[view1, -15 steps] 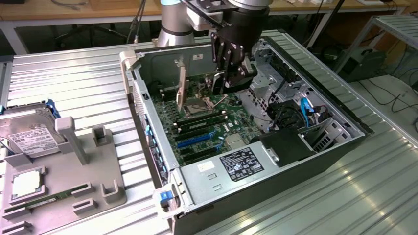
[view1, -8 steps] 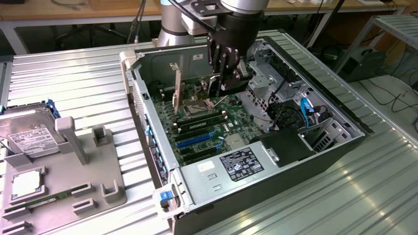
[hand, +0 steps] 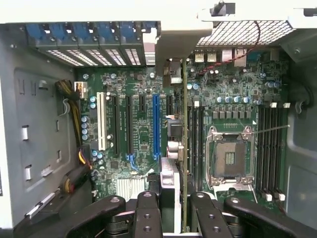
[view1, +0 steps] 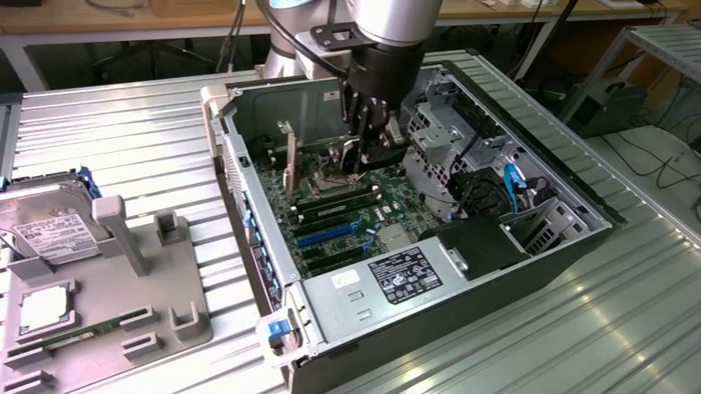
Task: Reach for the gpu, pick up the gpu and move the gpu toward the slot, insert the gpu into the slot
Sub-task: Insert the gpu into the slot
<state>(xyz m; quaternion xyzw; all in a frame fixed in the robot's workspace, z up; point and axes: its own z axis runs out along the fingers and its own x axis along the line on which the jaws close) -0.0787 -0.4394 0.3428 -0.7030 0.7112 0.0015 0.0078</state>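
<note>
We see the black gripper point(hand: 174, 210) with its fingers clamped on the gpu point(hand: 184, 124), a thin flat card edge-on and upright over the green motherboard point(hand: 138, 124) inside the metal case point(view1: 493, 312).

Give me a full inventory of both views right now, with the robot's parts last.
computer case: one, grey and black, open on the metal table.
motherboard: one, green, inside the case.
blue slot: one, among black slots on the motherboard.
CPU socket: one, silver frame, on the motherboard.
power supply: one, silver with a black label, at the case's near end.
hard drive: one, silver with a white label, in the grey fixture at the exterior view's left.
gpu: one, dark, edge-on above the motherboard.
gripper: one, black, closed on the gpu.
</note>
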